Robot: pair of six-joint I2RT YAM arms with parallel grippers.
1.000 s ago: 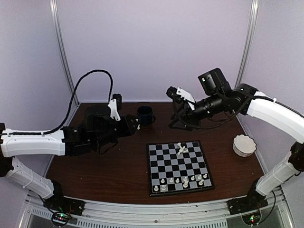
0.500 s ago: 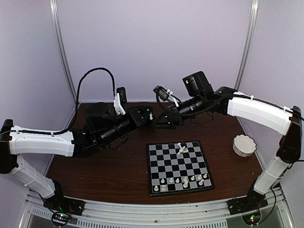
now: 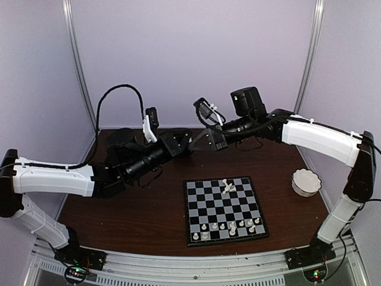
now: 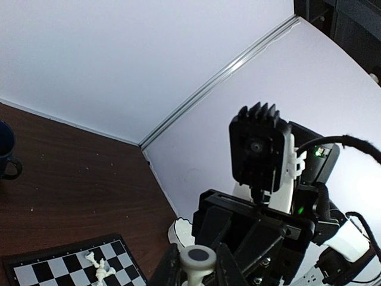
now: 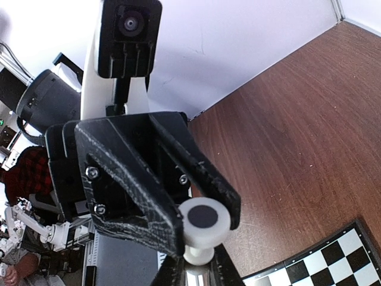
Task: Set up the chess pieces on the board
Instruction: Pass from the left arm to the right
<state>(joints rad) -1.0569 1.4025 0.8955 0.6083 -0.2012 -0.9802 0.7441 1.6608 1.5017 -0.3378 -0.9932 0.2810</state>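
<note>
We are in the middle of a hand-over in the air, above the far side of the table (image 3: pixel 149 214) and well behind the board (image 3: pixel 205 205). Our left gripper (image 4: pixel 197 269) is clamped on a white chess piece (image 5: pixel 203 218), whose round base is turned toward both wrist cameras. Our right gripper (image 5: pixel 194 271) meets it tip to tip, and its fingers look pressed in on the piece's stem. As far as we can tell, both hold the one piece.

A row of pieces (image 3: pixel 229 226) stands near the board's front edge, and a few tumbled pieces (image 3: pixel 226 187) lie near its far edge.

We judge that the left must next let go cleanly. The right then has to carry the piece down and set it upright on a free square.
</note>
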